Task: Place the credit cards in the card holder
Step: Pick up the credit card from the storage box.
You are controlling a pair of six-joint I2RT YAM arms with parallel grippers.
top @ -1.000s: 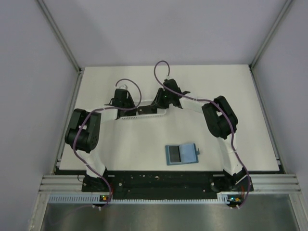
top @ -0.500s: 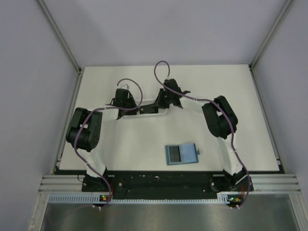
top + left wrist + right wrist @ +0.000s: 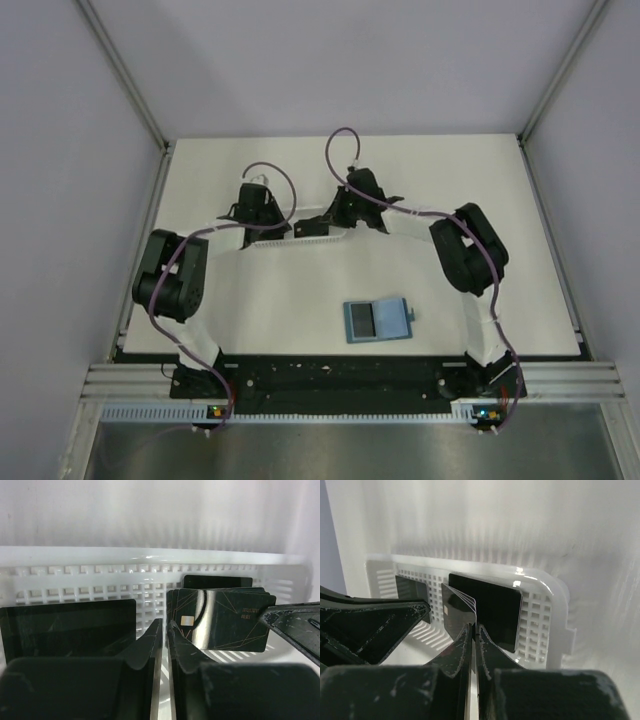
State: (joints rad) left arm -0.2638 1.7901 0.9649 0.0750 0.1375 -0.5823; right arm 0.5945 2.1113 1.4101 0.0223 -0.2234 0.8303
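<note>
Pale grey walls close in a white table, and toward its far side lies a long white basket that serves as the marker for everything else. Both arms reach to it. The left gripper hangs over the basket's left end and the right gripper over its right end.

Inside the basket, a fanned stack of black credit cards stands on edge near the right end. A lone card leans against the lattice wall farther left, and another card sits behind the fan.

The right gripper's jaws are pressed together at the fan's edge and seem to pinch the cards, though the contact itself is partly hidden by the fingers. The left gripper's jaws are all but together with a thin slit between them, holding nothing, just beside the fan.

On the near side of the basket, well apart from it, the teal-blue card holder lies flat on the table.
</note>
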